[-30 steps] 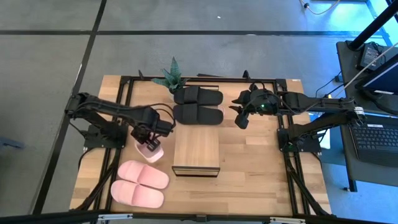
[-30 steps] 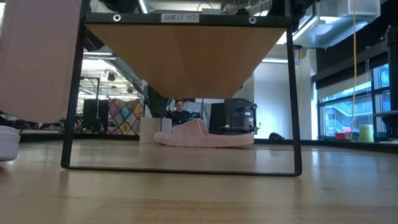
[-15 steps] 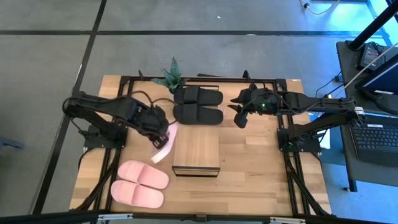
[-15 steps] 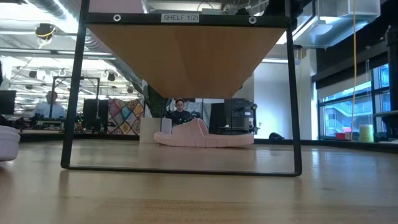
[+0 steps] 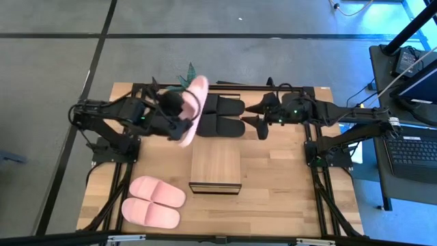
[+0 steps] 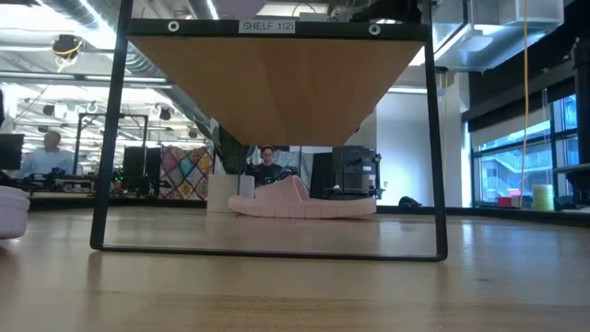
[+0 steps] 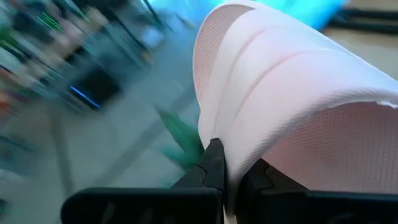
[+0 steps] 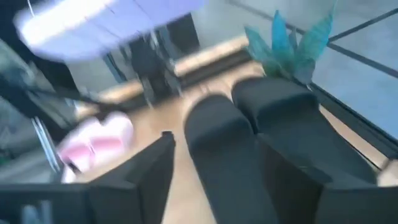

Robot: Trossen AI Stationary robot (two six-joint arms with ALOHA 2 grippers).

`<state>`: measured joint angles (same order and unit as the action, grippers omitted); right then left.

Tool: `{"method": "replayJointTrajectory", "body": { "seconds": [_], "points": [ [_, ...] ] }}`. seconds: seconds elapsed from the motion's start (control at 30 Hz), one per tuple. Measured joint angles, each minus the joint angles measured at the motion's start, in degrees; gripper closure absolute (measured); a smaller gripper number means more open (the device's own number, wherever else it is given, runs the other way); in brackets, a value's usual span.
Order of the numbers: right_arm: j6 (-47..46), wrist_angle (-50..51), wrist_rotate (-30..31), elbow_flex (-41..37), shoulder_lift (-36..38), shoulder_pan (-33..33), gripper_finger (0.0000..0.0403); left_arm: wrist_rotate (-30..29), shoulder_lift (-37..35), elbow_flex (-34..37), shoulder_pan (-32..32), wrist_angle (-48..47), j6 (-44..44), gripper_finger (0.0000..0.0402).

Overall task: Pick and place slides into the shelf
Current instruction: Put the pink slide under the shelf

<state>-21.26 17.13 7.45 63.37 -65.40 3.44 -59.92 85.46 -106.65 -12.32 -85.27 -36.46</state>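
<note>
1. Far left, the left hand [image 5: 179,117] is up off the desk [image 5: 287,184], fingers [image 7: 213,163] clamped tight on a pale pink slide [image 5: 194,106] that stands steeply tilted, its far end over the potted plant [image 5: 186,74].
2. On the near side of that hand, well apart from it, the pink pair [image 5: 155,201] lies flat side by side by the desk's front left corner.
3. Just right of the left hand's slide sits the black pair [image 5: 217,115], resting on the back of the shelf top between the two hands.
4. Nearer the front from both hands stands the shelf [image 5: 215,166], wood top bare only at its front; the low view shows another pink slide [image 6: 300,201] on the desk beyond its frame.
5. On the right, the right hand [image 5: 256,115] hovers just beside the black pair's end, fingers spread wide, gripping nothing.
</note>
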Motion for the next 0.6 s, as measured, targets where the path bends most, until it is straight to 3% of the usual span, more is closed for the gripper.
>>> {"method": "replayJointTrajectory", "body": {
  "seconds": [0.1,0.23,0.4,0.6],
  "points": [
    [-0.69,-5.64,-0.48,0.00,-0.16,-0.34,0.0138,-6.52,2.54,0.00,2.65,10.42,12.36,0.0401],
    [-0.01,-12.08,-0.24,0.02,-0.50,-2.55,0.0120,-9.24,6.22,0.02,6.82,26.92,31.20,0.0401],
    [-2.72,-12.24,10.66,0.04,-1.32,-5.71,0.0124,-14.64,9.08,0.07,10.05,44.68,49.36,0.0401],
    [-5.68,-13.55,19.84,0.04,-3.28,-8.45,0.0140,-14.49,9.10,0.07,12.04,56.50,58.86,0.0401]
  ]
}}
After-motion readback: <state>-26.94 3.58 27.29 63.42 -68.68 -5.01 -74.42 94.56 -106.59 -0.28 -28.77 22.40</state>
